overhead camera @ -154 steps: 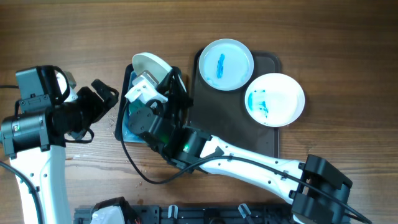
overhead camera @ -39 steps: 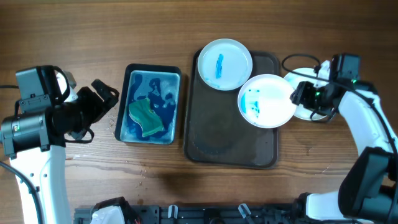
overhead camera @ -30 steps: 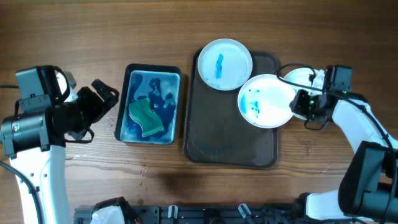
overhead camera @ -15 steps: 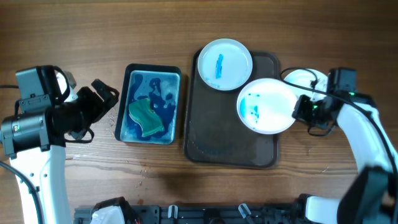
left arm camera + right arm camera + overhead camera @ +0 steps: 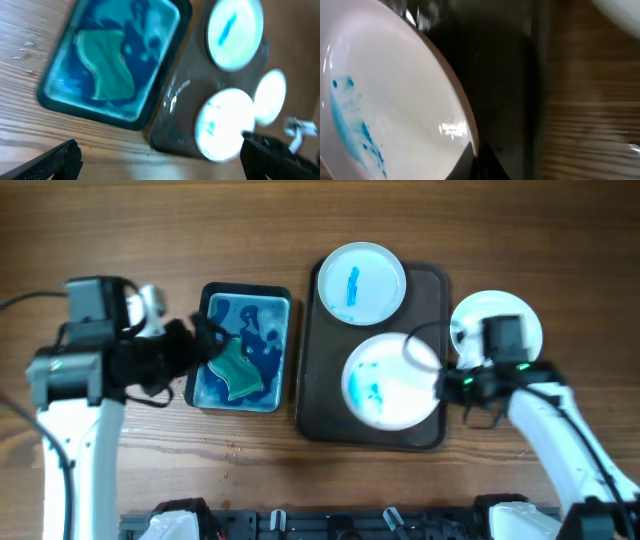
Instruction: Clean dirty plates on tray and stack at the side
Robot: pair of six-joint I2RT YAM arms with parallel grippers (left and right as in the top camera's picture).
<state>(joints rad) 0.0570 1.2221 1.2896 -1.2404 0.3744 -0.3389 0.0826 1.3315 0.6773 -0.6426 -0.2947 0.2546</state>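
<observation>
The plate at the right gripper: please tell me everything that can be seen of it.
The plate is round, white, shallow and glossy, and it catches a bright glare in the right wrist view. Blue paint-like smears mark the left part of its face as seen from overhead. It is face up over the near half of the dark brown tray. The right gripper is shut on its right rim. Whether it rests on the tray or hangs just above it cannot be told.
</observation>
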